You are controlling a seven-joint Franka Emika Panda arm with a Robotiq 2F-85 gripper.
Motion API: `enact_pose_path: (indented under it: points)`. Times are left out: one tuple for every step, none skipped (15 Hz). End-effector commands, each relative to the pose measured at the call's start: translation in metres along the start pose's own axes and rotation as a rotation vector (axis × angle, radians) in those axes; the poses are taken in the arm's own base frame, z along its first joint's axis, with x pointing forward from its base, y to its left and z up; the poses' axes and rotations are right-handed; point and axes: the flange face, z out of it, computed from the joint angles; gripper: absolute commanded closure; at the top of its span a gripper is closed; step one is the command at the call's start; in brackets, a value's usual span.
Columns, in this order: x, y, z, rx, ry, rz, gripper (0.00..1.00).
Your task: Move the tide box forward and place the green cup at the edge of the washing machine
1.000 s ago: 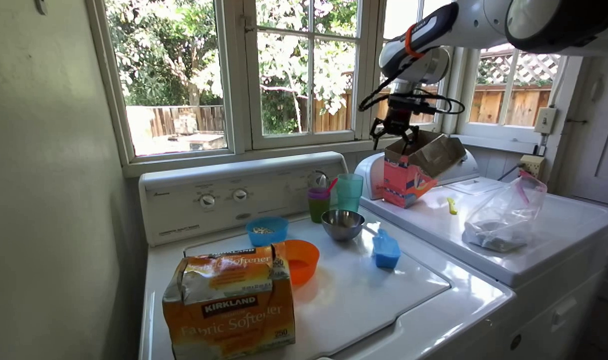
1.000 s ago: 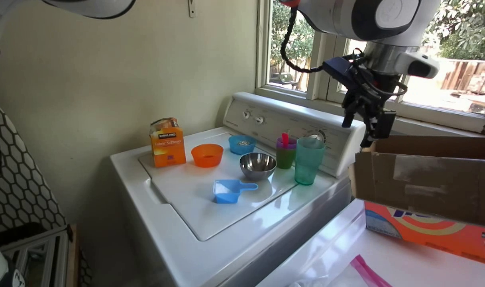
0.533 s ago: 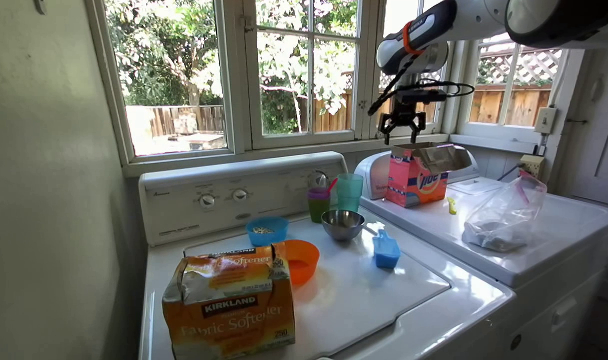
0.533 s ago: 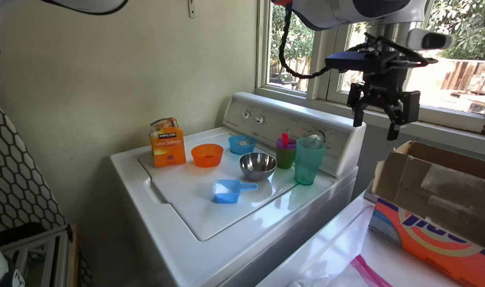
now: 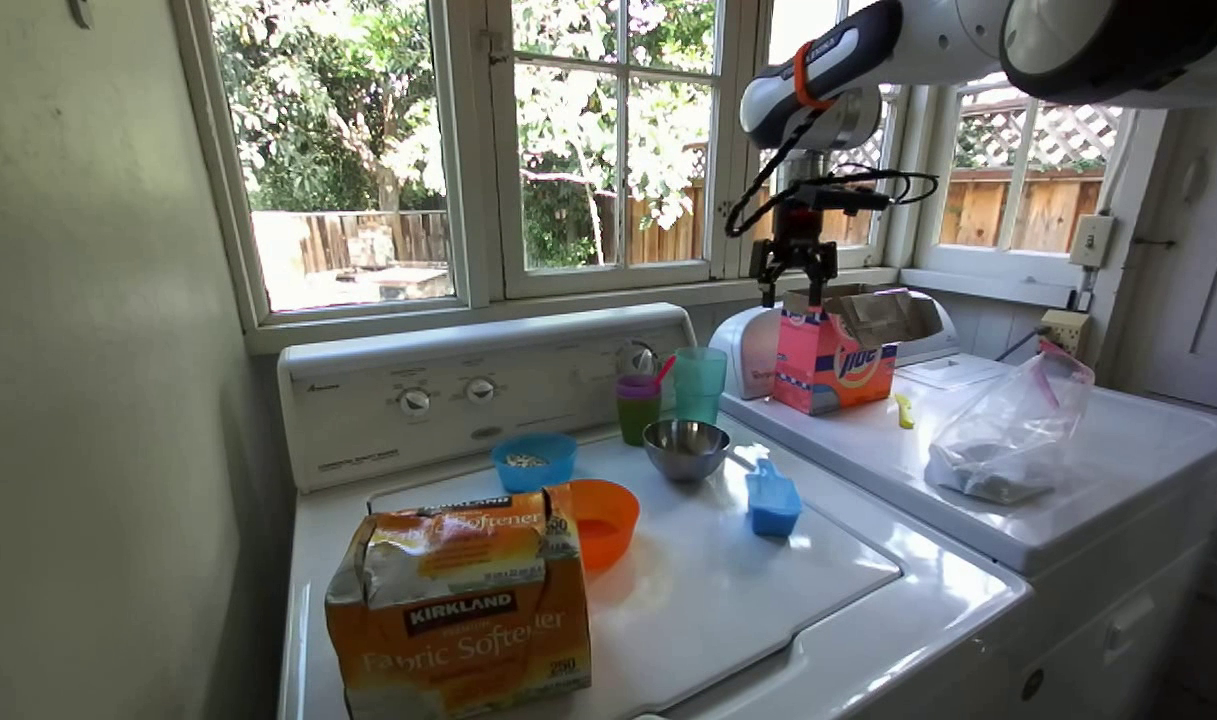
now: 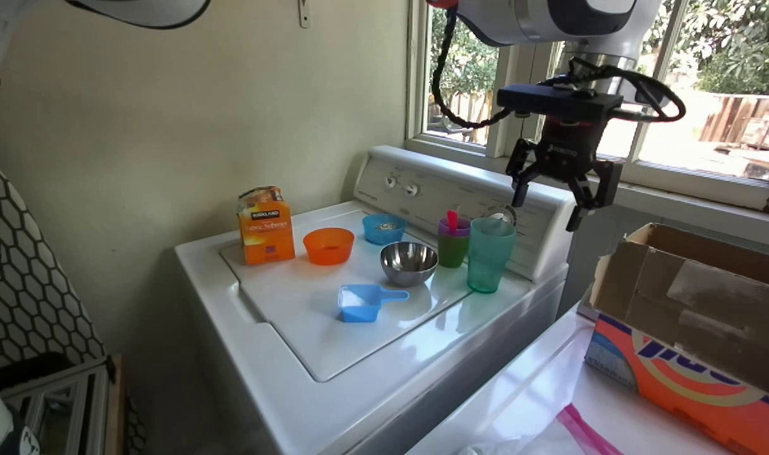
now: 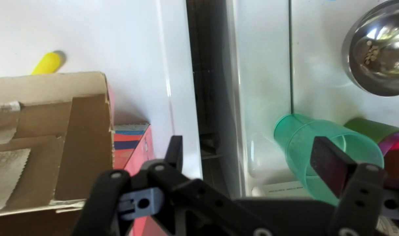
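The tide box [image 5: 806, 375] stands upright, its brown flaps open, on the neighbouring white appliance; it also shows in an exterior view [image 6: 681, 379] and at left in the wrist view [image 7: 83, 141]. The green cup [image 5: 701, 385] stands upright at the back corner of the washing machine [image 5: 728, 610], on the side by the gap; it also shows in an exterior view [image 6: 489, 256] and in the wrist view [image 7: 296, 137]. My gripper [image 5: 792, 298] is open and empty above the gap, between box and cup. It also shows in an exterior view [image 6: 546, 213] and in the wrist view [image 7: 248, 149].
A green and purple cup [image 6: 454, 246] stands beside the green cup, with a metal bowl [image 6: 409, 265] in front. A blue scoop [image 6: 362, 304], orange bowl [image 6: 328, 248], blue bowl [image 6: 383, 230] and Kirkland box [image 6: 267, 237] are on the lid. A plastic bag [image 5: 1008, 440] lies on the neighbouring appliance.
A second ago the tide box was tilted with my gripper at its rim. Now it stands flat, and my gripper is clear of it, shifted toward the green cup.
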Motion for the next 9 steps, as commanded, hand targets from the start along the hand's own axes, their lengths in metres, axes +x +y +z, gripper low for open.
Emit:
enact_pose_path:
  points:
    - [0.003,-0.001,0.005,0.005,-0.006,-0.002,0.0]
    - [0.005,-0.001,0.01,0.008,-0.012,-0.003,0.0]
    - [0.006,-0.001,0.014,0.01,-0.016,-0.003,0.0]
    - [0.007,-0.001,0.015,0.011,-0.018,-0.003,0.0]
    - [0.007,-0.001,0.015,0.011,-0.017,-0.003,0.0]
    - [0.008,-0.001,0.014,0.01,-0.015,-0.003,0.0]
    - [0.01,-0.001,0.018,0.007,-0.015,0.007,0.0]
    - [0.012,-0.001,0.022,0.007,-0.012,0.014,0.0]
    - [0.015,-0.004,0.026,0.005,-0.005,0.011,0.0]
